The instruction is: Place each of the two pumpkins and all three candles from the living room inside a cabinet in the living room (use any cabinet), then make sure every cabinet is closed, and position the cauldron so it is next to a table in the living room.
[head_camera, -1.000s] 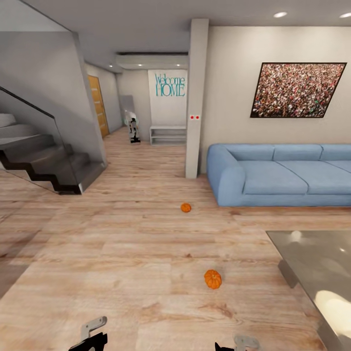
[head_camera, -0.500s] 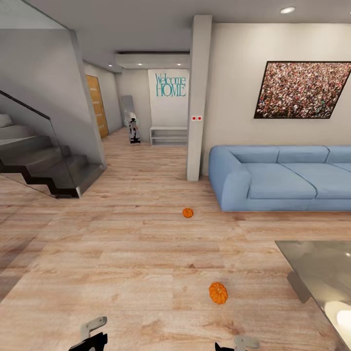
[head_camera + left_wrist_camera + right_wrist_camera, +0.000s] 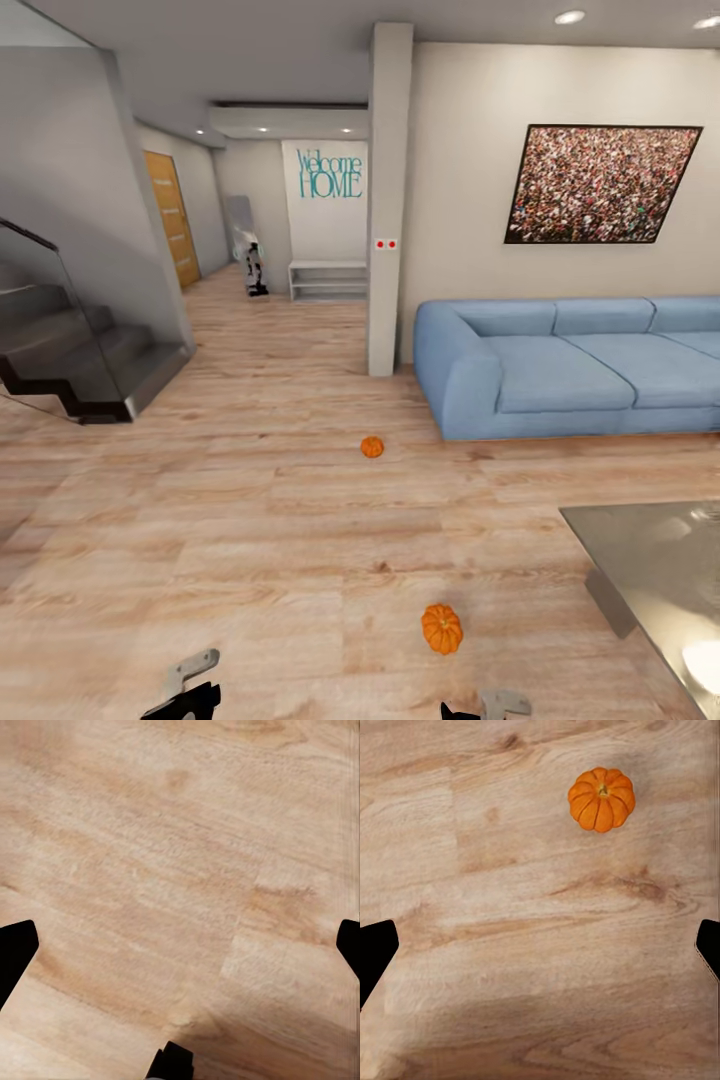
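head view: a wide living room with a pale wood plank floor [image 3: 250, 540]. two small bright orange ribbed pumpkins lie on it, well apart – the nearer pumpkin [image 3: 441, 628] sits low in the picture, just ahead of the robot, and the farther pumpkin [image 3: 372, 447] rests near the front corner of a long light-blue fabric sofa [image 3: 570, 365]. a grey square pillar [image 3: 387, 200] stands beside the sofa's end, with a speckled framed picture [image 3: 600, 184] on the wall above the cushions. the corner of a glossy grey glass-topped table [image 3: 660, 580] shows at the right. a dark staircase with a glass side [image 3: 80, 350] rises at the left, and down the hall there is teal "welcome home" lettering [image 3: 329, 174] over a low white shelf [image 3: 327, 280]. at the bottom edge the left gripper [image 3: 185, 690] and the right gripper [image 3: 490, 706] just peek in – too little of either shows here to tell how the jaws stand.

left wrist view: the left gripper's black fingertips [image 3: 15, 952] sit at opposite edges of the picture, jaws spread wide, with nothing between them but bare wood floor.

right wrist view: same story – the right gripper's dark fingertips [image 3: 375, 949] are set far apart, jaws spread and holding nothing. the nearer pumpkin [image 3: 601, 799] lies on the planks beyond the fingers, stem showing at its middle, clear of both tips.
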Motion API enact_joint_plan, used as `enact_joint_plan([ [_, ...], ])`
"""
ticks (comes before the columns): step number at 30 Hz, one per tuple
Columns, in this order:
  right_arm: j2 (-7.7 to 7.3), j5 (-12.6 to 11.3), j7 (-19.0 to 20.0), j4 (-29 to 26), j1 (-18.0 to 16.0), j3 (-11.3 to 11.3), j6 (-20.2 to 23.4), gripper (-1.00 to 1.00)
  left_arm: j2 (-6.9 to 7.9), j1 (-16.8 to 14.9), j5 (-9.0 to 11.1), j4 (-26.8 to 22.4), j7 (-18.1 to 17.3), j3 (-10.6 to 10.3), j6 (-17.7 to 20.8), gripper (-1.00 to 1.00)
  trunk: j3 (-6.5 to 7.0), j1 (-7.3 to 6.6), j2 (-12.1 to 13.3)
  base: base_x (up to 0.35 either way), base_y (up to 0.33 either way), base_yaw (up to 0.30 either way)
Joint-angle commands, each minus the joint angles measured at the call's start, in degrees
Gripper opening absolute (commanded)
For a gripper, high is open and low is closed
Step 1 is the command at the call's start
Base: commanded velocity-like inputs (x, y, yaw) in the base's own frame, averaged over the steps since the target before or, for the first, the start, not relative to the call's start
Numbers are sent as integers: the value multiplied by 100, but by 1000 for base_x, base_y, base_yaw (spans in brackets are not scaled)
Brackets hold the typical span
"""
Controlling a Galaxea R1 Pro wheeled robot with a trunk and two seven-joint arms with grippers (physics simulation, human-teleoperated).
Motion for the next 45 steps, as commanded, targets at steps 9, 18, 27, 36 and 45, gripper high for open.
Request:
enact_joint_plan([
  [9,-3,-59,4,1,-5,44,-16,100,3,-1,45,-16,41,-49,5,100,-6,3,-3,285,0,-224],
  [18,-3,-59,4,1,-5,49,-16,100,0,-1,45,-16,41,-50,5,100,-10,3,-3,285,17,-29],
  [27,-3,-59,4,1,-6,49,-15,100,6,-1,45,-16,41,-49,5,100,-26,3,-3,285,138,-98],
  [36,-3,-59,7,1,-5,50,-17,100,3,-1,45,-16,41,-49,5,100,-28,3,-3,282,167,-72],
  [45,-3,-58,5,1,-6,49,-16,100,0,-1,45,-16,41,-52,5,100,-28,3,-3,259,38,-212],
])
